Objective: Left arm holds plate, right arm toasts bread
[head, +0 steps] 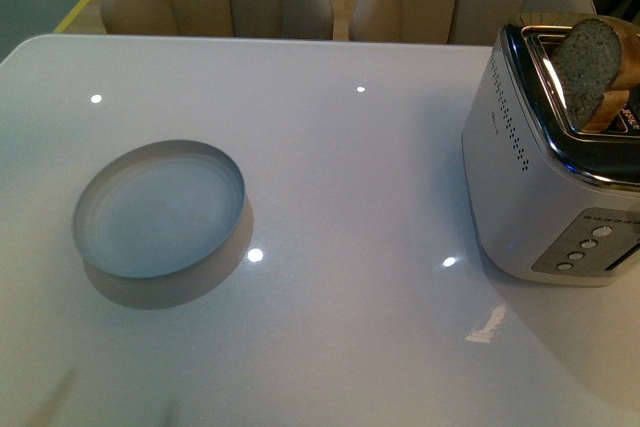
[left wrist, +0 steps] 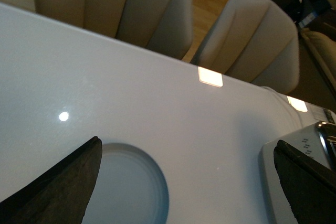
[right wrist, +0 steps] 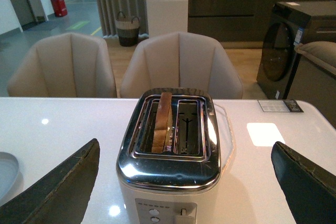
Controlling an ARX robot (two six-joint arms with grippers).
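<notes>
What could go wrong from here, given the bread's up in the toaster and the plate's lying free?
1. The bread stands high in one toaster slot, leaning; a grab from the open right gripper could tip or crush it.
2. The plate sits unheld on the glossy table, with the left gripper open, so it may slide.

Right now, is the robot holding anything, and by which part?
Nothing. Both grippers are open and empty; the plate lies on the table and the bread stands in the toaster.
</notes>
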